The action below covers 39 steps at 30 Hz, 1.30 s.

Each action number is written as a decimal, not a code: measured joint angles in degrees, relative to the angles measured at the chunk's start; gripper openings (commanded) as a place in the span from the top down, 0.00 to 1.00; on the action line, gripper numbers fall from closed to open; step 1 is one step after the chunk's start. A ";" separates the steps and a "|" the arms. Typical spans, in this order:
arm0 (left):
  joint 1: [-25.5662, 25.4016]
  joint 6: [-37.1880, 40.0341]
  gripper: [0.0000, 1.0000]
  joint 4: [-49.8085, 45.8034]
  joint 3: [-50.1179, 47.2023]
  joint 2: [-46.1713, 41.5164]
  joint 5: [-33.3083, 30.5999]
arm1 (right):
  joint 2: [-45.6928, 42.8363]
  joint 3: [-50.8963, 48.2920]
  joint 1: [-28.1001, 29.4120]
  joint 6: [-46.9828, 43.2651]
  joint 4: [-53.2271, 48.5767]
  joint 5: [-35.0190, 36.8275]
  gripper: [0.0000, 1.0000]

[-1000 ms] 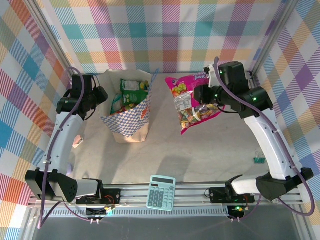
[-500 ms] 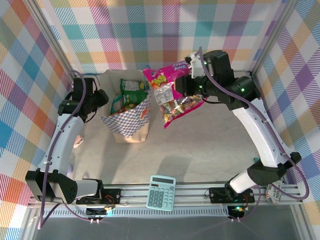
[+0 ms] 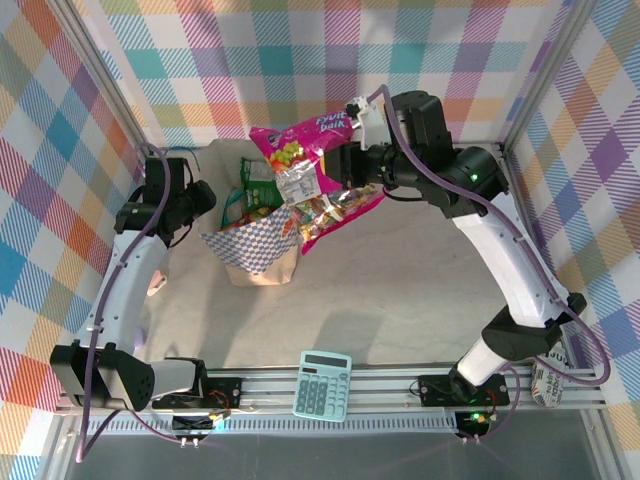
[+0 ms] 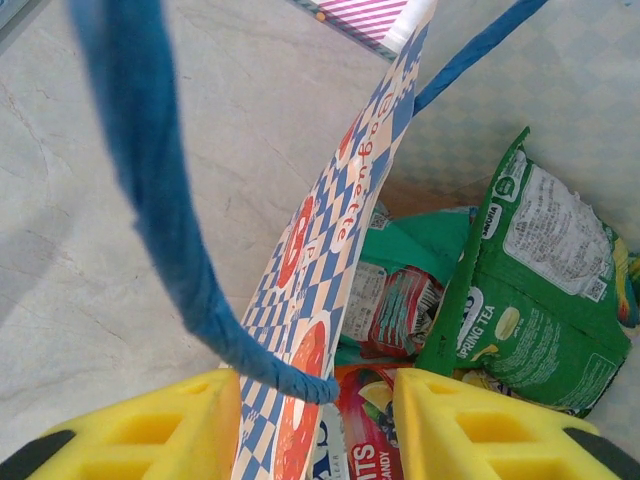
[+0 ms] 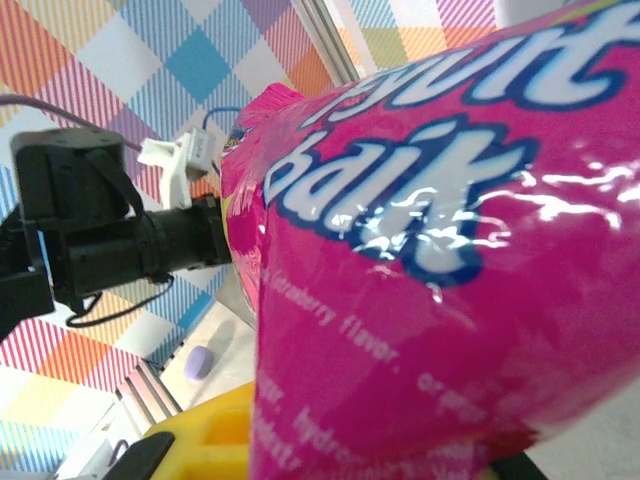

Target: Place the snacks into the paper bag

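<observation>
**Pink packet hangs over the bag's mouth**

The right pincer is clamped on one edge of the pink packet, holding it in the air with its long side tipped down to the left. From above, the packet's low end overlaps the right rim of the paper bag. I take the slant to be deliberate, so that a narrow end goes in first and not the broad face.

Across from it, the left pincer sits at the bag's left side with its jaws apart. The checkered wall runs between them, and the blue cord loops across in front. It looks placed there to steady the bag and keep the mouth wide. I cannot say whether it is pressing on the paper.

The overhead view gives the layout: the bag stands toward the back left of the table, the packet is above its rim, and a calculator lies well apart at the near edge.

The left wrist view looks down inside the bag, where a green packet leans on teal and red ones, so several snacks are already in.

The right wrist view presses up against the pink packet's glossy lettering and takes in the other arm beyond.
</observation>
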 measured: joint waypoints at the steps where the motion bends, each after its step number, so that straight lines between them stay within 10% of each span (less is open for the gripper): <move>1: 0.13 -0.02 0.58 -0.02 -0.13 0.00 0.02 | 0.46 0.42 0.00 0.22 0.63 -0.13 1.00; 39: 2.36 -0.09 0.66 2.14 -3.52 -0.63 1.40 | 27.93 16.13 3.52 20.44 24.46 -3.78 1.00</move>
